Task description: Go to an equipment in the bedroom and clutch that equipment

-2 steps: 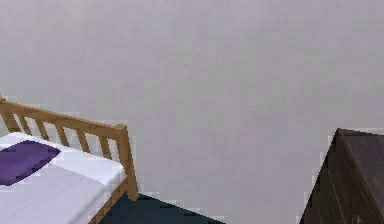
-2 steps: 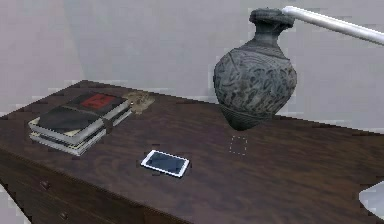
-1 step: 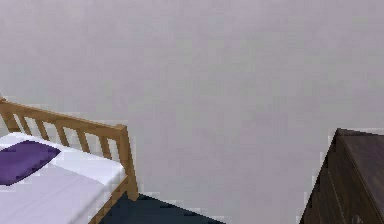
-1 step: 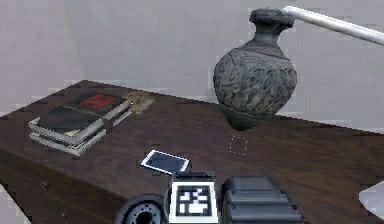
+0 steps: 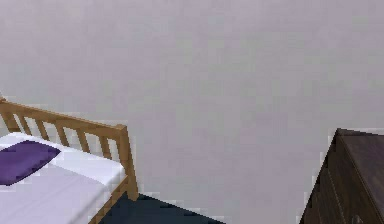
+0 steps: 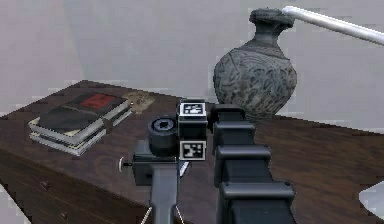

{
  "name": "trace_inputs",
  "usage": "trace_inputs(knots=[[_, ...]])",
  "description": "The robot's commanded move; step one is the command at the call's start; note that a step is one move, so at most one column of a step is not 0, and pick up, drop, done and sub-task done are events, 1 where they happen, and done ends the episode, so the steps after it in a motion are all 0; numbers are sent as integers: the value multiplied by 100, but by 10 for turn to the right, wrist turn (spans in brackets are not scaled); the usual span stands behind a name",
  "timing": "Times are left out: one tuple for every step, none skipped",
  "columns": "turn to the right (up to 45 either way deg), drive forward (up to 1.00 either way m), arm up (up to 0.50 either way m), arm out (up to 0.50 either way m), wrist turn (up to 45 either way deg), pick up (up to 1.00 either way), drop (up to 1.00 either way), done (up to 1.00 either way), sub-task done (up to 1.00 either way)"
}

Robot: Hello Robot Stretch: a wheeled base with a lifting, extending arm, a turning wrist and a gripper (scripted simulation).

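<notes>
Dark arm [image 6: 248,170] low over the brown table [image 6: 320,150], seemingly near books [image 6: 72,125]; jaws' hold unclear

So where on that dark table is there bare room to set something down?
On the table, bare wood lies between the books and the vase, and right of the arm, in front of the vase. The left end around the books is mostly bare too.

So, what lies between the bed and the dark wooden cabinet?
Nothing stands there: in the forward view, the stretch between the bed and the dark wooden cabinet is bare grey wall above dark floor.
</notes>
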Motion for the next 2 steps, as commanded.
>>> trace_inputs(knots=[[0,0,0,0,450,0,0,0,0],[0,0,0,0,450,0,0,0,0]])
